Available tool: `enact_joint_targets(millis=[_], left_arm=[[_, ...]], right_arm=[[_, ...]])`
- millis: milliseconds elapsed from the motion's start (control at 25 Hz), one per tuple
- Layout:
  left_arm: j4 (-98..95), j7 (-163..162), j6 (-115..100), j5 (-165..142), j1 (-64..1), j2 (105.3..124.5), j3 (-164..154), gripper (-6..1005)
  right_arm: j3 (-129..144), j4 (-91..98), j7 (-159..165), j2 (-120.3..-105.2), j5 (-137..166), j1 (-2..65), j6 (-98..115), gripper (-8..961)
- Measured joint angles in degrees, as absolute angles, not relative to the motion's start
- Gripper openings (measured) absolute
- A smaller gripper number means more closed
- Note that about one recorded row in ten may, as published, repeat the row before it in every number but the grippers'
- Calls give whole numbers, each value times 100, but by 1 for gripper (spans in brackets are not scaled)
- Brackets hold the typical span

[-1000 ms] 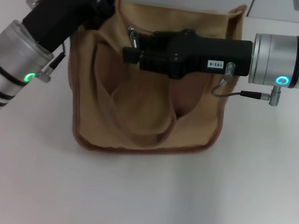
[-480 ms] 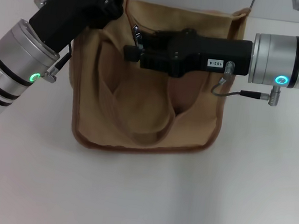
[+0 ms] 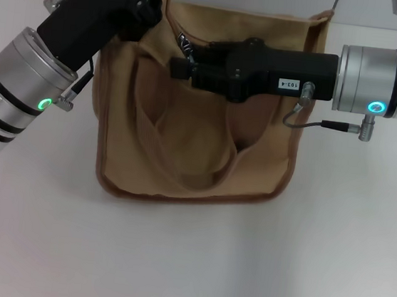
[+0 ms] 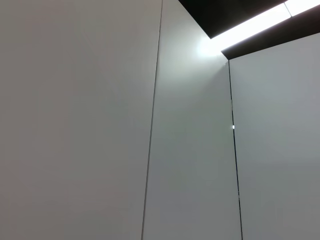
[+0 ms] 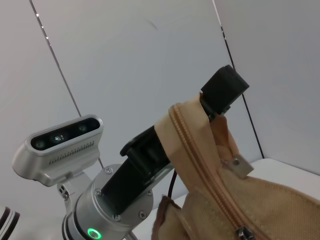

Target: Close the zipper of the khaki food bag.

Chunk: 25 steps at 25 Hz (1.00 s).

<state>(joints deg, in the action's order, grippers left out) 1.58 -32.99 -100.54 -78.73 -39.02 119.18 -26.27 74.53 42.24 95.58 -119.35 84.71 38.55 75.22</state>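
While my left claw (image 5: 212,107) pinches the khaki food bag (image 3: 194,119) by its corner, the right claw (image 3: 182,55) sits at the zipper (image 5: 210,187). I cannot tell its grip.

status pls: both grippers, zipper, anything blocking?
Left gripper pinching khaki food bag at its left top corner. Right gripper over bag mouth near that end. Zipper teeth closed near that corner. No obstruction visible.

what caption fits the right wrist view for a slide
Left gripper pinches the raised corner of the khaki food bag, its zipper running down toward the camera.
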Motion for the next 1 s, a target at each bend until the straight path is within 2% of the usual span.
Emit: enact_joint_targets(millis=[1000], left_arm=[[158,-3288,-10051,-7876,-3840,11918,-2611,13]], right_arm=[[7390,4267,9381,-11926,8440,3709,7814,168]])
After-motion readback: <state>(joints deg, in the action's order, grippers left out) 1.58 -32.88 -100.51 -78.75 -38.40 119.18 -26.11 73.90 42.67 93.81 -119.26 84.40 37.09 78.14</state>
